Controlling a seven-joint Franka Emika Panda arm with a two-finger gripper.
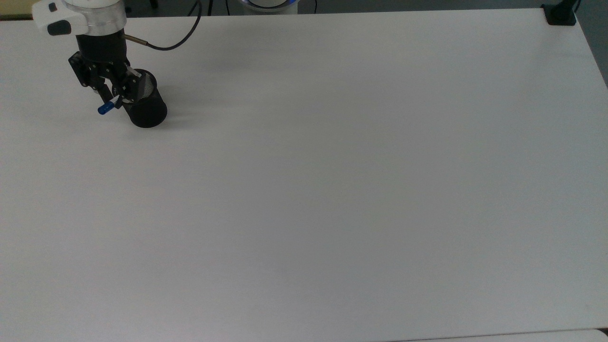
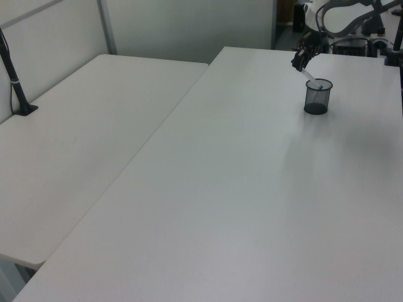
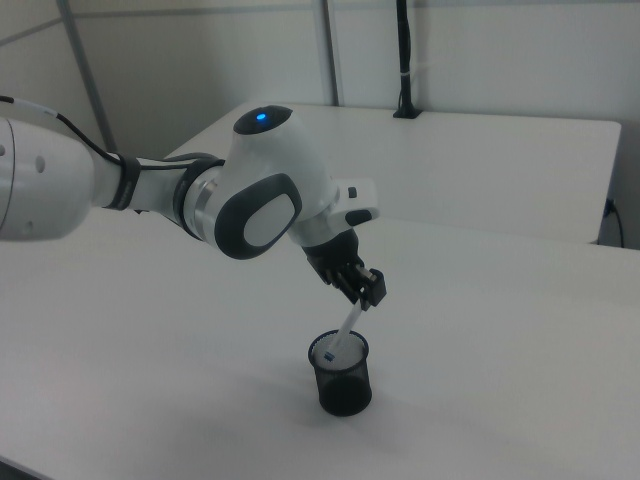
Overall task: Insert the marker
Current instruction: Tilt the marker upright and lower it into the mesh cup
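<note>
Hand (image 3: 365, 291) grips the marker (image 3: 343, 334) tilted, its lower blue end just inside the black mesh cup (image 3: 342, 378) at the rim. Bring the marker nearer upright over the cup's centre, lower, then release.

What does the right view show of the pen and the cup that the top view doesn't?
Right view: the slim white-barrelled marker slants down, its lower blue end just inside the black mesh cup's rim; the white arm reaches in.

Top view: the marker's blue cap juts past the gripper, outside the cup, towards the top view's left.

Both: the gripper holds the marker over the cup on the white table.
</note>
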